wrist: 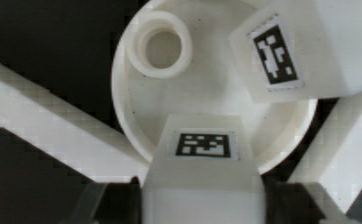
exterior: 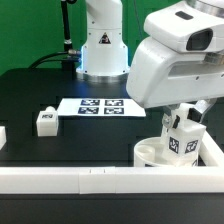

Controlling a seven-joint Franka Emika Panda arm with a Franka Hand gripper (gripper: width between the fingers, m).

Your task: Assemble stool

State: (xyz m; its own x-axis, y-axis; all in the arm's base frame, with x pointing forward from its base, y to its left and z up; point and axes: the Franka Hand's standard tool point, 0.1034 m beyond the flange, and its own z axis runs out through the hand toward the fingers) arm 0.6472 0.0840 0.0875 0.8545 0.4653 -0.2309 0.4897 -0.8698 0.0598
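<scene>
Gripping, exterior view: the gripper [exterior: 183, 125] is clamped on a leg [exterior: 181, 143], which it holds upright on the seat [exterior: 150, 155].
Seat, exterior view: it sits in the near corner of the table [exterior: 40, 90], at the exterior view's right, close against the border rail [exterior: 90, 180].
Loose leg, exterior view: one loose leg [exterior: 45, 121] lies toward the table's edge at the exterior view's left, well apart from the seat. The marker board [exterior: 100, 105] lies mid-table beyond it.
Gripper, wrist view: both fingers [wrist: 112, 200] press the sides of the held leg [wrist: 204, 170], whose tag faces the camera.
Seat, wrist view: an open socket hole [wrist: 160, 45] shows in the seat face [wrist: 196, 100]. A second leg [wrist: 276, 55] appears to stand on the seat near the hole; whether it is fully home cannot be told.
Step judged: fitting the held leg to the seat.
Method advised: hold the leg square to the seat face and turn it in its socket to screw it in. Avoid knocking the second leg, and let the rail brace the seat against sliding.
</scene>
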